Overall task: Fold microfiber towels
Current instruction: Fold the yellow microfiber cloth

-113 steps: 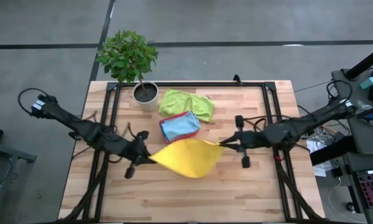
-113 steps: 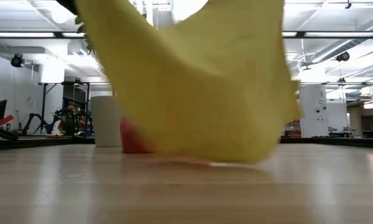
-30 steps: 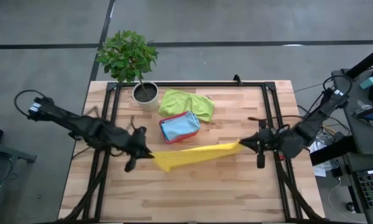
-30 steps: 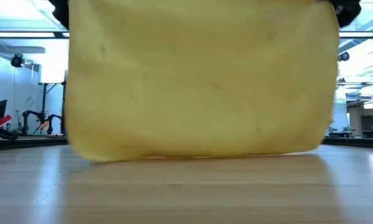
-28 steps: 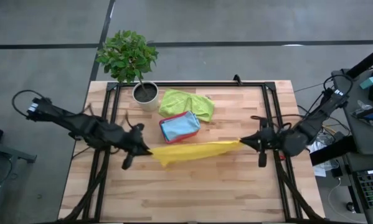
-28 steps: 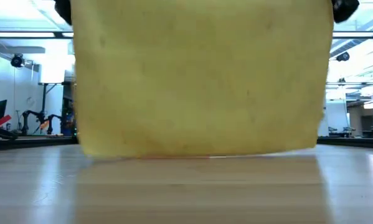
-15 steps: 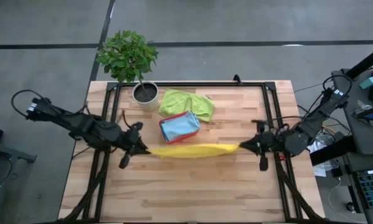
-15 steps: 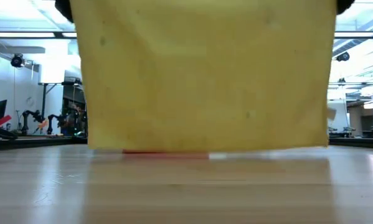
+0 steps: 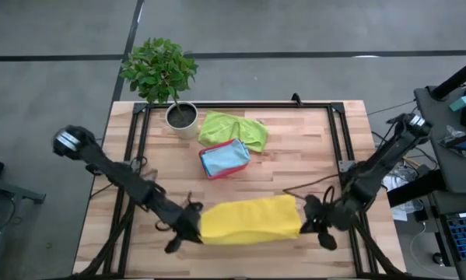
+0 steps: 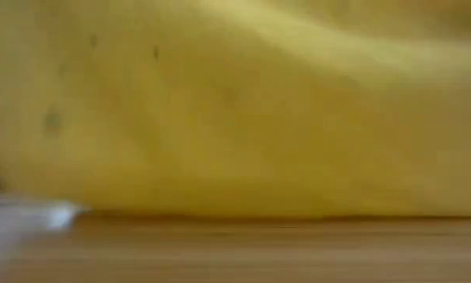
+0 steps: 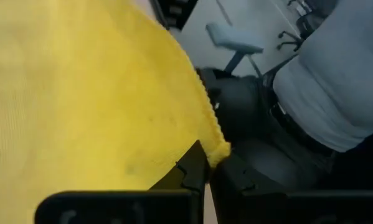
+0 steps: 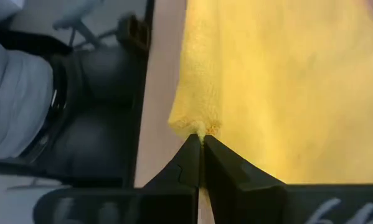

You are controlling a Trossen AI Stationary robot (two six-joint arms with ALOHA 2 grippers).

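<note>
even, bright light falls from overhead on the pale wooden desk (image 9: 240, 148) in the high view, with only short soft shadows under the arms and no glare. the low view is badly out of focus, filled by the soft yellow microfiber towel (image 10: 243, 110). both wrist views are sharp near the fingers, with a blurred room behind.

You look straight down overhead; the table-height camera faces 12 o'clock, filled by the yellow microfiber towel (image 10: 243, 110), which both close wrist cameras share.
</note>
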